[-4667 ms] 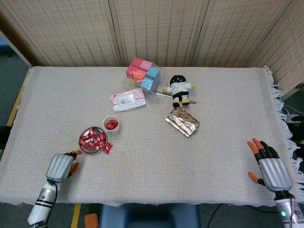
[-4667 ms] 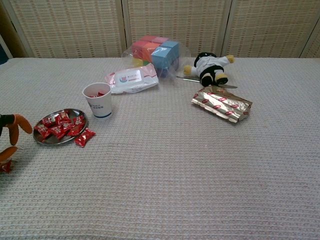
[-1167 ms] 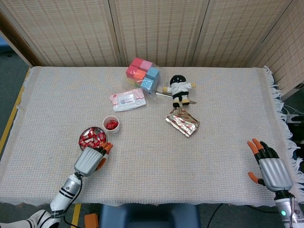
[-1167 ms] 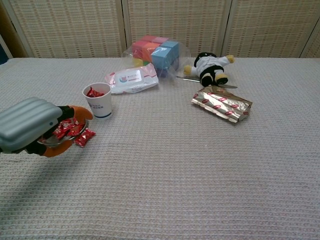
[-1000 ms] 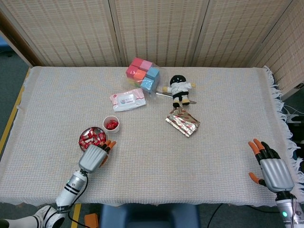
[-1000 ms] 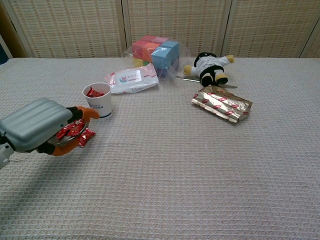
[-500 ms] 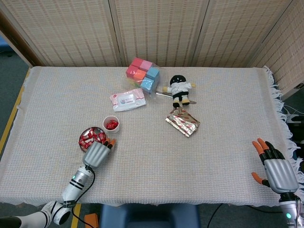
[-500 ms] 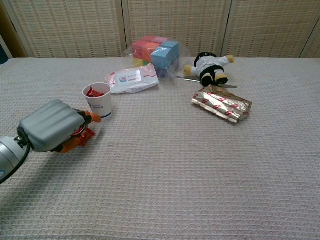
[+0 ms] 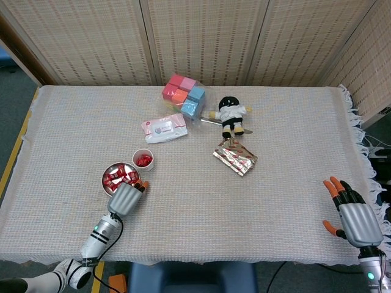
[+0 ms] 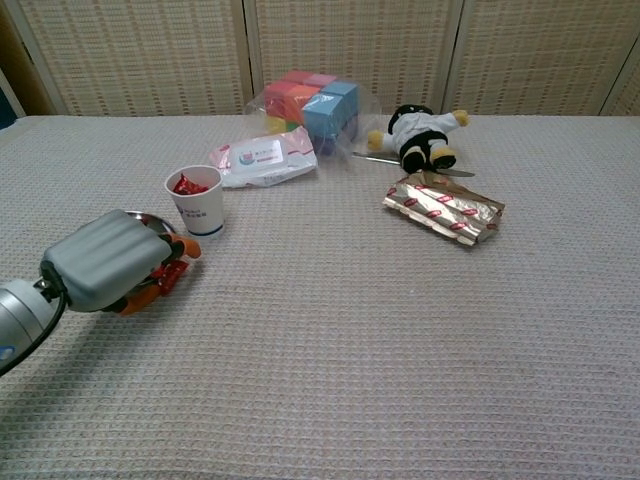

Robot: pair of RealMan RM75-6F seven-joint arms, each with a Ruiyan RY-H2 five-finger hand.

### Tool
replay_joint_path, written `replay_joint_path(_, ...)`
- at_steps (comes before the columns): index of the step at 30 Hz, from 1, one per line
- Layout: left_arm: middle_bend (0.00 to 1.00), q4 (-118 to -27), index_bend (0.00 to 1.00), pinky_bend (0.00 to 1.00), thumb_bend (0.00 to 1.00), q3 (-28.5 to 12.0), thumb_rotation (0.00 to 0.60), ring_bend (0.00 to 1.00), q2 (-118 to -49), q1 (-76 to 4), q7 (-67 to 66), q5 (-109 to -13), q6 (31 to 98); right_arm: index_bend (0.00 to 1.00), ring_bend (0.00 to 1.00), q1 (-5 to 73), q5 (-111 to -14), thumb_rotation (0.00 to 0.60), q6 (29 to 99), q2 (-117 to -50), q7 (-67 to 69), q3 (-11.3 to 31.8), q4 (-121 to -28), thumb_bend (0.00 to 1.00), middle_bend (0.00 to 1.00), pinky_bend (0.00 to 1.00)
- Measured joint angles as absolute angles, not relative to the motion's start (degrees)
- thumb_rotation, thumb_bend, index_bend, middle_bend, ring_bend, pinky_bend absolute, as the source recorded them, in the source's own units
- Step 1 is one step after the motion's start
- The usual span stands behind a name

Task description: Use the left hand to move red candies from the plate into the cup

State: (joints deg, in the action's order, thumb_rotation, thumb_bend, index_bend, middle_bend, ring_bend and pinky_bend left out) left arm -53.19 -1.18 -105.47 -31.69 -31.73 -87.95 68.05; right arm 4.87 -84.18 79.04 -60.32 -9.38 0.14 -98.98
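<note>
The left robot hand (image 9: 124, 198) is seen back-up at the near right edge of the round metal plate (image 9: 110, 172), its orange-tipped fingers (image 10: 188, 246) on either side of the loose red wrapped candy beside the plate. Whether a candy is pinched cannot be told, since the robot hand covers the loose candy in the head view and hides most of the plate in the chest view. The white paper cup (image 10: 195, 200), just beyond the plate, stands upright with red candies inside. The right robot hand (image 9: 354, 217) is held with fingers spread, holding nothing, at the far near-right corner of the table (image 9: 287, 152), and appears only in the head view. The table is covered with a pale woven cloth fringed at its right edge. Woven panel screens (image 9: 201, 36) stand behind the table.
</note>
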Motion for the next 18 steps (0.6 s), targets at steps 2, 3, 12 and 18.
replay_joint_path(2, 0.40, -53.13, 0.28, 1.00, 0.43, -1.14, 0.600, 0.76, -105.56, -31.75, -31.43, -88.22, 68.33, 0.00, 0.00, 4.89, -84.16, 0.600, 78.94, -60.35, -9.43, 0.13, -98.95, 0.14, 0.00, 0.19)
replay_joint_path(3, 0.41, -53.10, 0.29, 1.00, 0.43, -1.12, 0.600, 0.76, -105.60, -31.77, -31.27, -88.38, 68.55, 0.00, 0.00, 4.91, -84.15, 0.600, 78.86, -60.35, -9.44, 0.11, -98.95, 0.14, 0.00, 0.19)
replay_joint_path(12, 0.48, -52.88, 0.41, 1.00, 0.43, -0.85, 0.600, 0.76, -105.88, -31.52, -29.37, -89.46, 70.16, 0.00, 0.00, 4.78, -84.37, 0.600, 79.01, -60.36, -9.59, 0.00, -99.11, 0.14, 0.00, 0.20)
replay_joint_path(18, 0.51, -52.98, 0.46, 1.00, 0.43, -0.81, 0.600, 0.76, -105.72, -31.24, -28.65, -89.75, 70.88, 0.00, 0.00, 4.80, -84.30, 0.600, 78.90, -60.38, -9.61, 0.03, -99.09, 0.14, 0.00, 0.20)
